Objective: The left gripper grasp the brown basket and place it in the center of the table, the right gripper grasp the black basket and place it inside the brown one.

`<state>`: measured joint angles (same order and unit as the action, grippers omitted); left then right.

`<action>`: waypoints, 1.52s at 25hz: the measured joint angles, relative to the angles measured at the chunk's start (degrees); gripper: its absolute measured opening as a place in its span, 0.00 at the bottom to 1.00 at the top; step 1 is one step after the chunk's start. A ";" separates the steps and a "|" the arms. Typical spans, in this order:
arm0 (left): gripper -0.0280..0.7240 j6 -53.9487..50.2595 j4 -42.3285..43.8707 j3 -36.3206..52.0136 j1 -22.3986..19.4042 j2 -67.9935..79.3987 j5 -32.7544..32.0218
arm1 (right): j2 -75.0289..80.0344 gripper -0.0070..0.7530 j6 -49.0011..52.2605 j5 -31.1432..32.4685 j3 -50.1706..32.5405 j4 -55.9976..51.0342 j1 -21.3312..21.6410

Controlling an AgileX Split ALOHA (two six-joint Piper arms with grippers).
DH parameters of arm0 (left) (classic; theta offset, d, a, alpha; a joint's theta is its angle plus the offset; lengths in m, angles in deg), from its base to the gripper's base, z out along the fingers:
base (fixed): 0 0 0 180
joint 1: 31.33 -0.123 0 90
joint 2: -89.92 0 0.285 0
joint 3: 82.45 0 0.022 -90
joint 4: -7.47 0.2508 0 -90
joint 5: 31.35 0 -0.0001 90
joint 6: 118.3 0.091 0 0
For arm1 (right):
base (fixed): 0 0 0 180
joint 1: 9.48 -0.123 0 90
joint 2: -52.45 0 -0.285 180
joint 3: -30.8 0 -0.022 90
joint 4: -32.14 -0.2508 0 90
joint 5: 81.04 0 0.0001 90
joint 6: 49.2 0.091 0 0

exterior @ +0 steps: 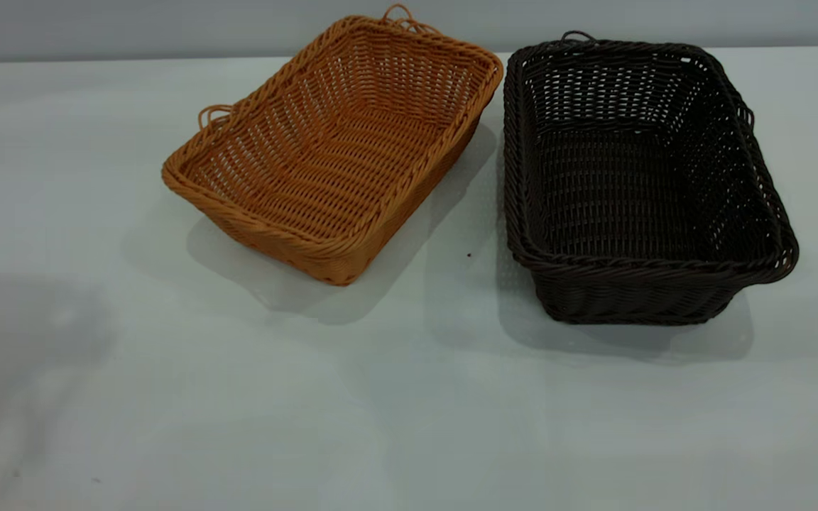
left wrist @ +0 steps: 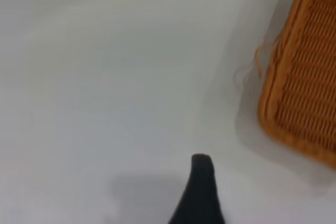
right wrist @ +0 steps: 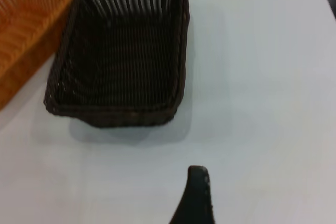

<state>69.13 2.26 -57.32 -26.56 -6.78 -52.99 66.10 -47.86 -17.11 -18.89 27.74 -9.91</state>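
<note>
The brown basket (exterior: 338, 149) stands on the table (exterior: 409, 411) at the back, left of centre, turned at an angle. The black basket (exterior: 636, 184) stands close to its right, apart from it. Neither arm shows in the exterior view. In the left wrist view my left gripper (left wrist: 258, 195) hovers over bare table, short of a corner of the brown basket (left wrist: 304, 77); one finger (left wrist: 201, 187) shows with bare table beside it. In the right wrist view my right gripper (right wrist: 260, 195) hovers short of the black basket (right wrist: 121, 51); one finger (right wrist: 197, 192) shows. Both are open and empty.
The back edge of the table (exterior: 96, 60) runs just behind the baskets, against a grey wall. Bare tabletop lies in front of both baskets and to the far left. The brown basket's edge (right wrist: 26, 19) shows beside the black one in the right wrist view.
</note>
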 joint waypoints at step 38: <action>0.58 6.68 -0.20 -44.61 12.05 66.87 10.06 | 59.17 0.78 -5.68 -26.45 4.11 -23.24 0.00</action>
<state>75.81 2.06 -101.93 -14.51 60.09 -42.92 125.27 -53.54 -43.56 -14.78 4.50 -9.91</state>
